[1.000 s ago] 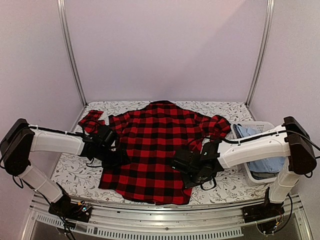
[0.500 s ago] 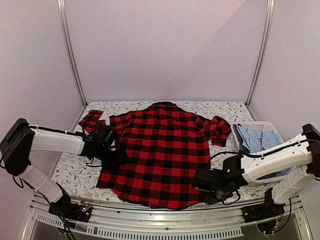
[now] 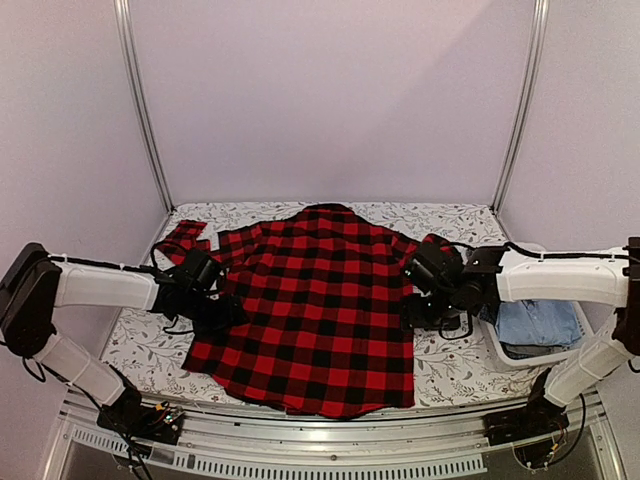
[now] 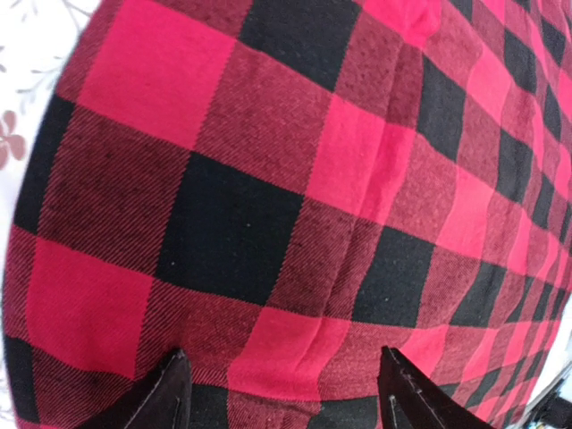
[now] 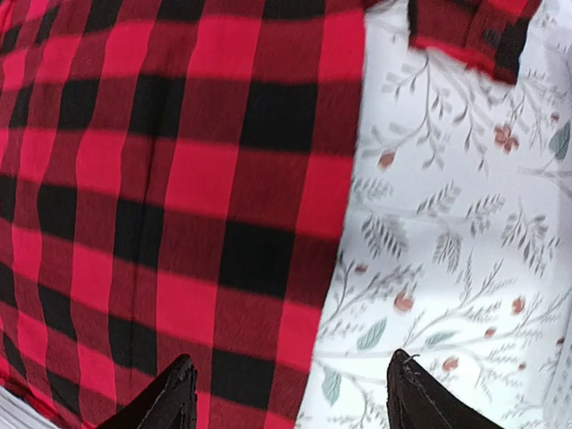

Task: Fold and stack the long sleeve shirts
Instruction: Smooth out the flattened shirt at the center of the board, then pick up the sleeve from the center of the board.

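Shirt (image 3: 310,315): red-and-black check, long sleeved, spread flat in the middle of the table, collar at the far end, hem at the near edge. No lettering shows on the upturned side.
Left sleeve (image 3: 185,238): folded in a small heap at the far left corner.
Right sleeve (image 3: 437,248): bunched at the far right shoulder; the right wrist view shows its cuff (image 5: 474,31) lying on the cover.
Left gripper (image 4: 286,393): over the shirt's left edge, fingers spread apart with nothing between them but the cloth below.
Right gripper (image 5: 290,393): over the shirt's right edge, fingers spread apart, one above the check cloth and one above the bare cover, holding nothing.
Tablecloth (image 3: 140,345): white with a leaf-and-berry print, lying under the shirt.
Basket (image 3: 530,358): white plastic, at the right edge of the table, partly under the right arm.
Blue garment (image 3: 540,322): denim-coloured, lying inside the basket.
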Available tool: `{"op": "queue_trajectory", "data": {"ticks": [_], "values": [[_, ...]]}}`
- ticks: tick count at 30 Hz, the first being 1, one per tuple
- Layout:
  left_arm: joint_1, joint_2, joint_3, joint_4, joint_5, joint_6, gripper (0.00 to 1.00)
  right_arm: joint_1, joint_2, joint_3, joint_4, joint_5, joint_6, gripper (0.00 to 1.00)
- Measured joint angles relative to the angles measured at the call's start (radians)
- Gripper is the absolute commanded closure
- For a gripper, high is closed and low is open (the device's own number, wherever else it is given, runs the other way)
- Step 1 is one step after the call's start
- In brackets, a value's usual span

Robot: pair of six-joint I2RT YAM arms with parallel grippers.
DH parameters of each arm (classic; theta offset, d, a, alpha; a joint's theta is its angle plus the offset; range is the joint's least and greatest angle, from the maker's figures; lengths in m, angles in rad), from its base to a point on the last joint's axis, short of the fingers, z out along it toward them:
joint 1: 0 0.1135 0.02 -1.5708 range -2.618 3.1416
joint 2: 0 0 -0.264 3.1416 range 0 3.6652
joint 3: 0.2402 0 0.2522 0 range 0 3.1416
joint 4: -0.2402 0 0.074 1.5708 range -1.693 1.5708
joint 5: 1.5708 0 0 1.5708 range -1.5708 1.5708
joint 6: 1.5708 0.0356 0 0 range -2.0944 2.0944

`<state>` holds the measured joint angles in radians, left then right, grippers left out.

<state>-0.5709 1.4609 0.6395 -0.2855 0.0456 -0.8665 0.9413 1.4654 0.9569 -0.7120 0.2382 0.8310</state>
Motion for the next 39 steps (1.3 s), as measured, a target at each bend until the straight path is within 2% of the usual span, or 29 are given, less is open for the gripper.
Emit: {"op": "queue_trajectory", "data": {"ticks": [7, 12, 16, 25, 33, 37, 39], "values": [[0.068, -0.036, -0.042, 0.034, 0.018, -0.024, 0.28, -0.22, 0.087, 0.139, 0.142, -0.013, -0.168, 0.28], [0.1, -0.071, -0.067, 0.024, 0.015, -0.039, 0.28, -0.314, 0.201, 0.216, 0.228, -0.031, -0.244, 0.28], [0.108, -0.094, -0.075, -0.005, 0.009, -0.046, 0.28, -0.373, 0.258, 0.21, 0.248, -0.033, -0.263, 0.29], [0.103, -0.116, -0.063, -0.069, 0.023, -0.029, 0.28, -0.401, 0.257, 0.074, 0.272, 0.019, -0.236, 0.34], [0.063, -0.116, 0.048, -0.137, 0.024, 0.014, 0.28, -0.419, 0.267, 0.043, 0.306, 0.051, -0.191, 0.36], [0.043, -0.116, 0.089, -0.142, 0.023, 0.03, 0.28, -0.421, 0.306, 0.044, 0.348, 0.059, -0.175, 0.45], [0.037, -0.116, 0.105, -0.148, 0.024, 0.037, 0.28, -0.422, 0.33, 0.044, 0.363, 0.06, -0.172, 0.54]]}}
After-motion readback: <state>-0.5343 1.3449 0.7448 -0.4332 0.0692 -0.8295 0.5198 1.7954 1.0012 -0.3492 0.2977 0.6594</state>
